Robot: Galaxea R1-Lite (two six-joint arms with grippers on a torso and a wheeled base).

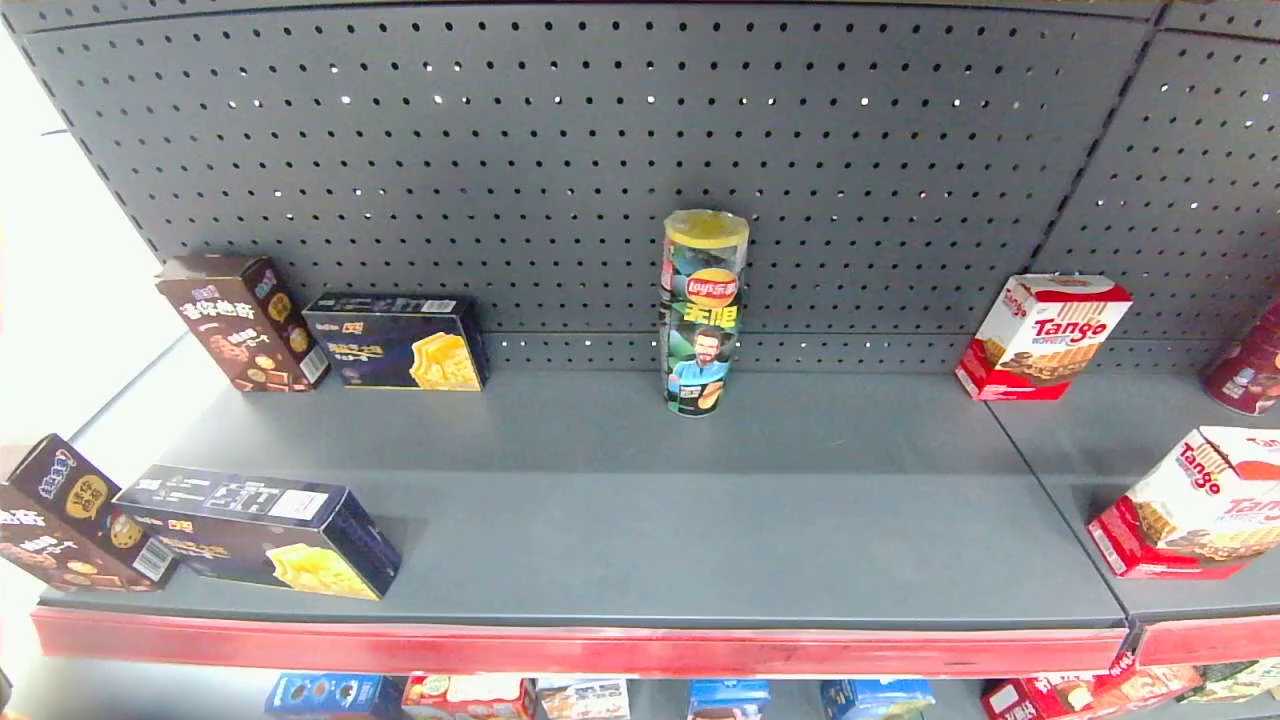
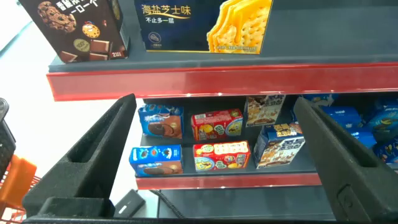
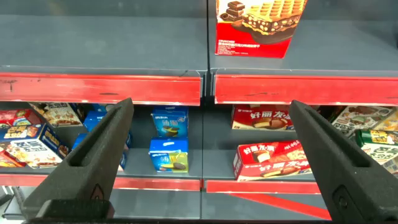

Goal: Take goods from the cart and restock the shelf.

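Goods are few on the grey shelf board (image 1: 640, 540) with its red front lip. A chip can (image 1: 704, 312) with a yellow lid stands upright at the middle rear, close to the pegboard back panel (image 1: 600, 150), with bare board on its other sides. At the left rear a brown cookie box (image 1: 243, 320) leans beside a dark blue cracker box (image 1: 397, 342). A second cookie box (image 1: 75, 515) and a second cracker box (image 1: 262, 530) lie side by side at the left front edge. On the right, a red-and-white wafer box (image 1: 1043, 336) sits at the rear near the seam between boards. Another wafer box (image 1: 1195, 505) sits at the front of the neighbouring board, with a dark red can (image 1: 1250, 365) behind it.

Below this level the left gripper (image 2: 214, 98) hangs with its fingers wide apart and nothing between them, facing a lower shelf (image 2: 217, 180) of small snack boxes (image 2: 217, 124). The right gripper (image 3: 211, 101) is spread the same way and holds nothing, with blue boxes (image 3: 169, 146) and red boxes (image 3: 267, 158) on the lower shelves beyond it.
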